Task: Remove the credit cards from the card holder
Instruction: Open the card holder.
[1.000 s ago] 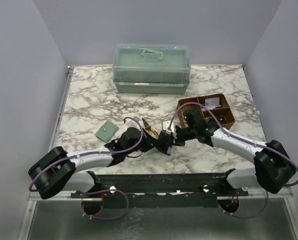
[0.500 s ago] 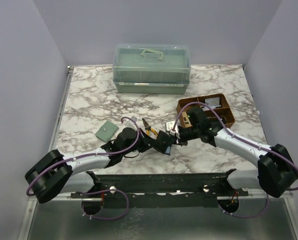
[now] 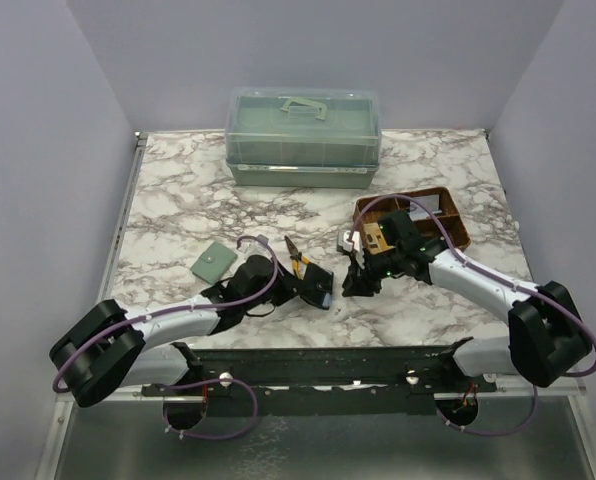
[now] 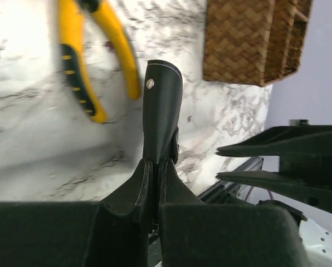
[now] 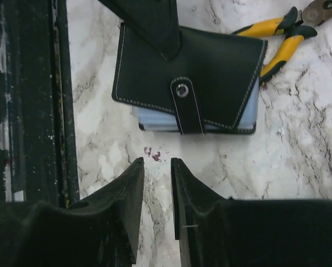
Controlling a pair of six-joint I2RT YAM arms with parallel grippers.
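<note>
The black card holder [image 3: 319,285] is off the table's front centre, pinched in my left gripper [image 3: 311,287]. In the left wrist view the left gripper [image 4: 155,164] is shut on its edge, and its body sticks out ahead. In the right wrist view the card holder [image 5: 210,61] has its strap snapped shut, with pale blue-grey layers [image 5: 155,121] showing at its lower edge. I cannot tell cards from lining. My right gripper [image 5: 156,162] stands a short way from it, jaws slightly apart and empty; it is also in the top view [image 3: 356,282].
Yellow-handled pliers [image 3: 298,262] lie just behind the card holder, also in the wrist views [image 4: 79,67] [image 5: 277,39]. A sage-green wallet [image 3: 213,262] lies to the left. A brown woven basket [image 3: 456,225] is at the right, a green lidded box [image 3: 303,135] at the back.
My right gripper has drawn back to the right, off the card holder. The left gripper keeps hold of the card holder and has barely moved.
</note>
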